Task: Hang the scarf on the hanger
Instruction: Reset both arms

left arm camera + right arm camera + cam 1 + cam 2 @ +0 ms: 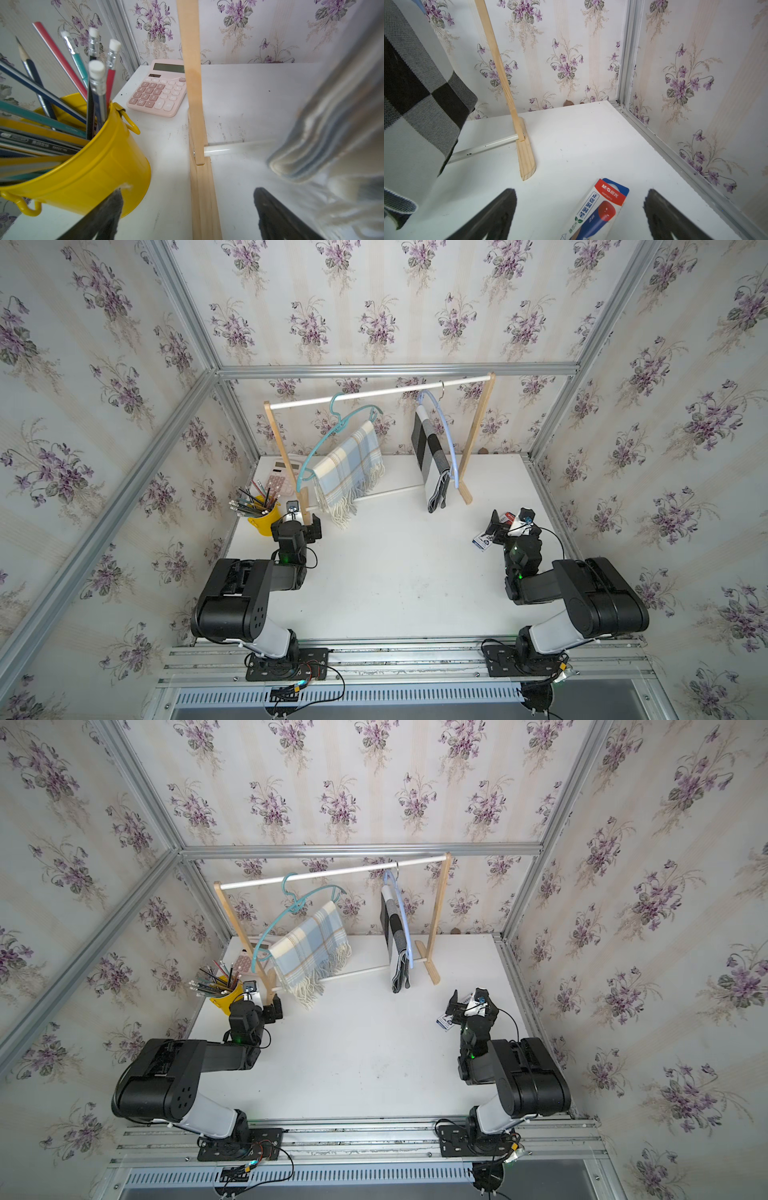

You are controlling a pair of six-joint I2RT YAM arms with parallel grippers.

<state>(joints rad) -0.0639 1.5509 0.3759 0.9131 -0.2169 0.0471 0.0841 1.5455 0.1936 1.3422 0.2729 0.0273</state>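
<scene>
In both top views a wooden rack [479,435] stands at the back of the white bench [395,580]. Two hangers hang on its white rail [374,392]. The teal hanger [340,426] hangs tilted. The plaid scarf [351,464], light blue and cream with a fringe, is draped over its bottom bar. The fringe ends come close to the bench, and I cannot tell if they touch it. The pale blue hanger [451,450] carries the checked scarf [430,456], black, grey and white, folded over it. The left fingers [316,526] are spread wide and grasp nothing. They are low, beside the rack foot on that arm's side and near a yellow bucket [266,523] full of pencils [251,499]. A pink calculator [283,481] lies behind the bucket. The right fingers [495,521] are also spread wide, above a card pack [483,540] that lies on the bench.

In the left wrist view the two fingers are well apart, and the wooden foot of the rack shows between them. The bucket is on one side and the plaid scarf, blurred, on the other. The lower rod [228,148] of the rack runs toward the scarf.

In the right wrist view the fingers are released. The card pack lies on the bench between them and they do not grasp it. The checked scarf hangs near the other foot of the rack.
</scene>
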